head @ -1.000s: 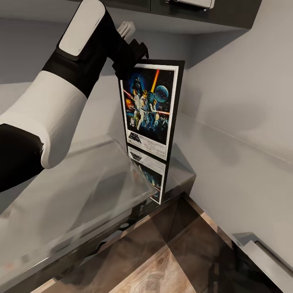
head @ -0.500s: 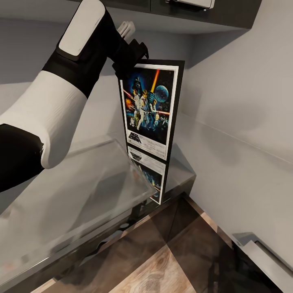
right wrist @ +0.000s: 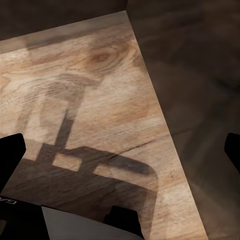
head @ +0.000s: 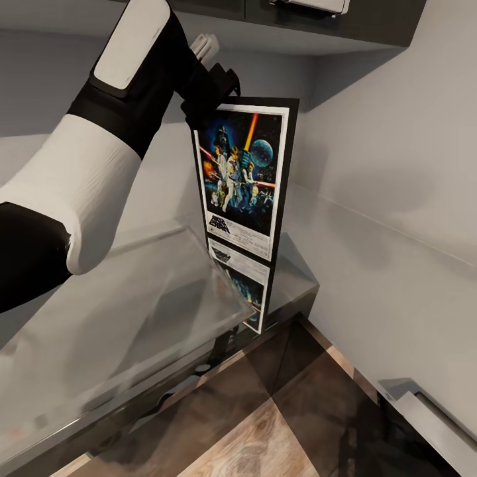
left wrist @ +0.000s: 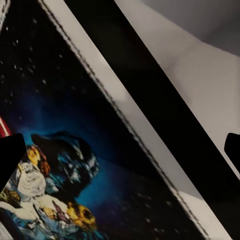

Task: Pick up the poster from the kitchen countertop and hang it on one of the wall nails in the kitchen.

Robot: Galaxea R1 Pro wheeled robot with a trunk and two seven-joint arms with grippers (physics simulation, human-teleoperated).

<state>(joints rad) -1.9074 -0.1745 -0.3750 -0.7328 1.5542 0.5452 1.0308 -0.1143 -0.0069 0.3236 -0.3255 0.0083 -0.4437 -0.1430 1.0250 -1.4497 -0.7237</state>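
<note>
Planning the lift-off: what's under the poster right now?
The poster, with the open left gripper at its top corner, stands upright over the glossy kitchen countertop, which mirrors it. Whether its bottom edge touches the slab cannot be told.

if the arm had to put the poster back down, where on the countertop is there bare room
The countertop is bare from the back wall to its front edge, left of the poster. Room tightens at the corner end under the poster, by the side wall. The left gripper is open at the poster's top corner.

Open room is seen over the table's near edge; its far corner is blocked by the upright poster, hemmed by walls and overhead cabinets.
</note>
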